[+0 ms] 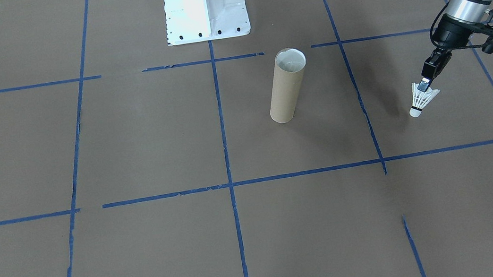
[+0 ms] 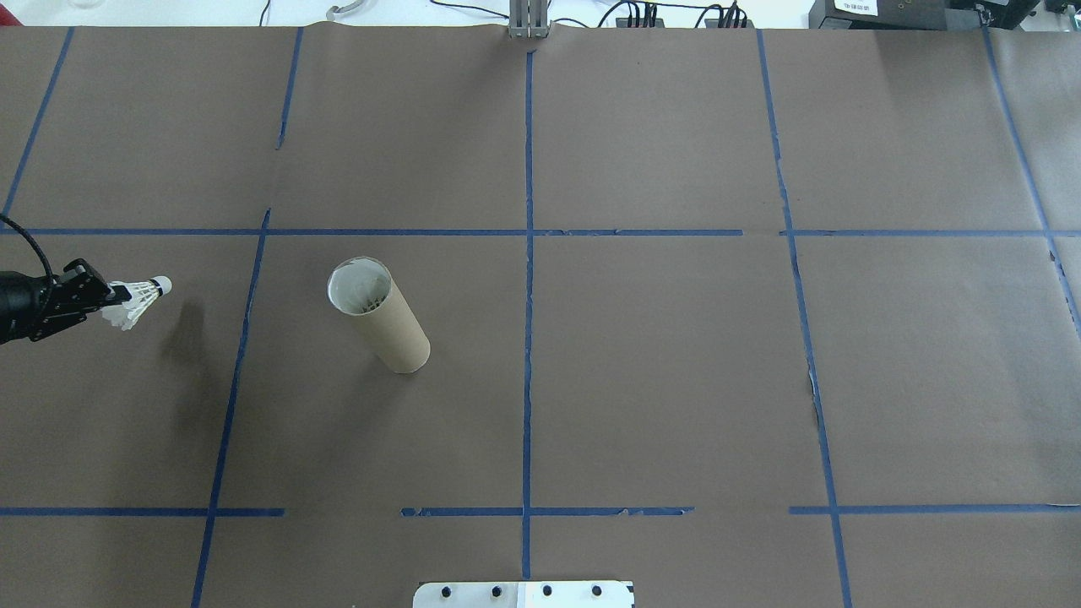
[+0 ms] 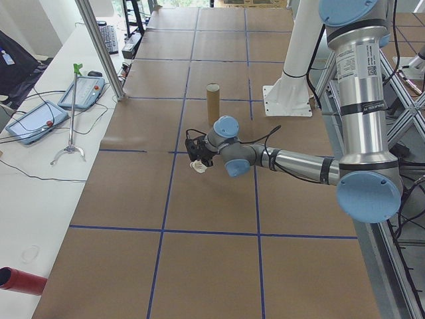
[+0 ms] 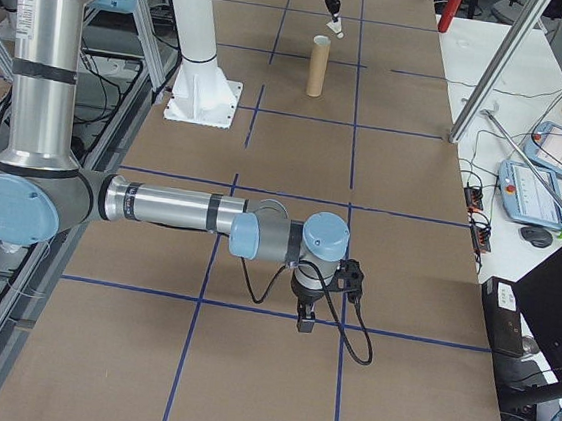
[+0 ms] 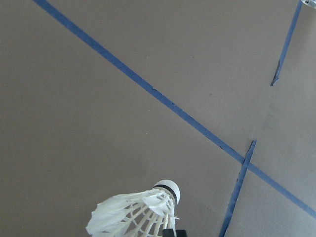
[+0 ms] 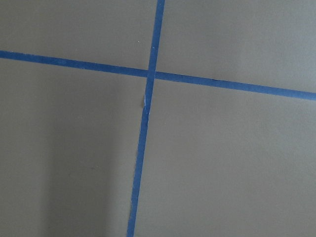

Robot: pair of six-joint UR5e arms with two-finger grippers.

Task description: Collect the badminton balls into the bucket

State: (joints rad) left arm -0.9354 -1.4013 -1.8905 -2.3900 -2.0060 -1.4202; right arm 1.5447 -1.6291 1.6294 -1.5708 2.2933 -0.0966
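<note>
Front-facing view first: the left arm's black two-finger tool (image 1: 424, 85) has pinched the feather edge of the small white feather shuttlecock (image 1: 421, 101), cork tip pointing down and off the brown paper-covered tabletop (image 1: 142, 142), with its shadow on the paper a little way off. The tall narrow brown cardboard tube (image 1: 286, 86) stands upright well apart from it, open whitish end up, near the middle of the blue tape grid. The white metal robot base (image 1: 204, 6) sits at the top.

Overhead view: the left tool (image 2: 114, 294) comes in from the left edge, clamped on the shuttlecock (image 2: 142, 300), cork pointing toward the tube (image 2: 377, 315). One blue tape line (image 2: 241, 338) runs between shuttlecock and tube.

Left side view: the near arm reaches out low and the shuttlecock (image 3: 198, 167) hangs under its tool (image 3: 196, 158), with the tube (image 3: 212, 104) farther back.

Right side view: the near right arm's tool (image 4: 305, 321) points straight down over a blue line; can't tell if it's wide or closed. Tube (image 4: 318, 66) and shuttlecock (image 4: 335, 25) are tiny at the far end.

Left wrist view: shuttlecock (image 5: 136, 212) at the bottom edge, feathers fanned, dark band under the cork, tabletop below.

Right wrist view: only brown paper and crossing blue tape.
</note>
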